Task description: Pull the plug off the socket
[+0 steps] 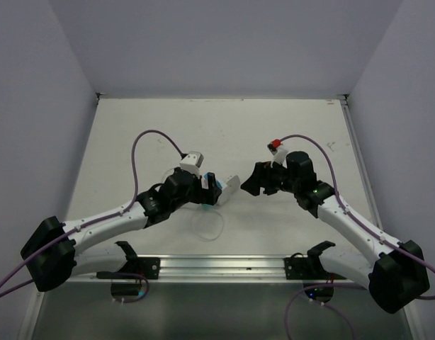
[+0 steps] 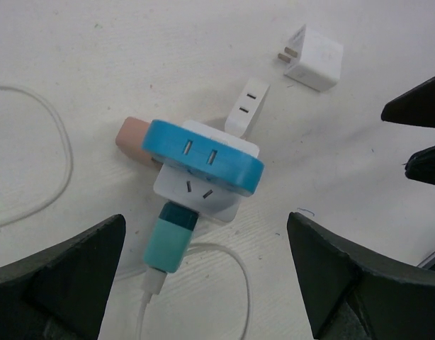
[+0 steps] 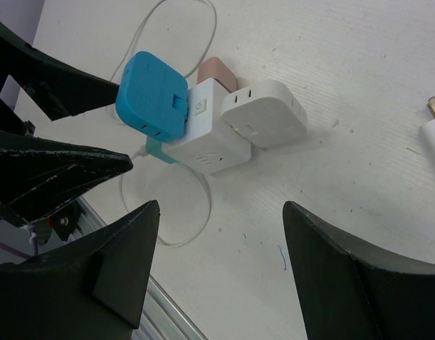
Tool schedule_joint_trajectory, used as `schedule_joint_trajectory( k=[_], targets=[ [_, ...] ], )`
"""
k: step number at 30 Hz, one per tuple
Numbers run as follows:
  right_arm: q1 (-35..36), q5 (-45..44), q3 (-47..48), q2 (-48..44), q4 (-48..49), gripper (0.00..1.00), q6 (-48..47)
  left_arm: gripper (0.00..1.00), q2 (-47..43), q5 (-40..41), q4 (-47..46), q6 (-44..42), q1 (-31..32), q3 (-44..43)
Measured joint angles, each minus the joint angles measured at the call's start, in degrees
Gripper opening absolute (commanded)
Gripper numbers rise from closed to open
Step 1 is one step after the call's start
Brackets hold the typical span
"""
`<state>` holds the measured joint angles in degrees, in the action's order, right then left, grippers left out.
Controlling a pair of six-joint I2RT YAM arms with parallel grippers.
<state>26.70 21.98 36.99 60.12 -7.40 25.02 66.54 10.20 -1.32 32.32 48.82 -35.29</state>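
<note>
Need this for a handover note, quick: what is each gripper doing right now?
Left gripper: open, holding nothing.
Right gripper: open, holding nothing.

You had the top camera fixed high behind the near edge of the table (image 1: 274, 134), looking down and forward over all of it. Your two wrist cameras sat close above the tabletop, facing each other from opposite sides. Both framed the same socket (image 2: 196, 193), which was small in the top view.

Bright even light, soft shadows; near fingers (image 2: 54, 283) seem slightly blurred
</note>
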Motion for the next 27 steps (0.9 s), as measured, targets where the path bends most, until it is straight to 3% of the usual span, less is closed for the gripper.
schedule_joint_trajectory(
  k=[4, 8, 10, 15, 27],
  targets=[
    [0.0, -0.04, -0.02, -0.02, -0.31, 0.74, 0.0, 0.98, -0.59, 5.16, 5.46, 8.35, 1.95, -0.04],
    [0.0, -0.17, -0.37, -0.2, -0.44, 0.74, 0.0, 0.84, -0.57, 11.02, 10.29, 15.28, 5.07, -0.52],
    [0.0, -0.46, -0.68, -0.2, -0.61, 0.74, 0.0, 0.83, -0.17, 13.55, 11.34, 17.79, 7.3, -1.31],
    [0.0, -0.81, -0.96, -0.24, -0.98, 0.74, 0.0, 0.73, 6.64, 16.46, 11.43, 20.83, 13.09, -7.37],
    [0.0, -2.19, -1.88, -3.13, -2.47, 0.74, -0.17, 0.78, 16.28, 19.04, 7.85, 19.26, 13.94, -8.87]
  ],
)
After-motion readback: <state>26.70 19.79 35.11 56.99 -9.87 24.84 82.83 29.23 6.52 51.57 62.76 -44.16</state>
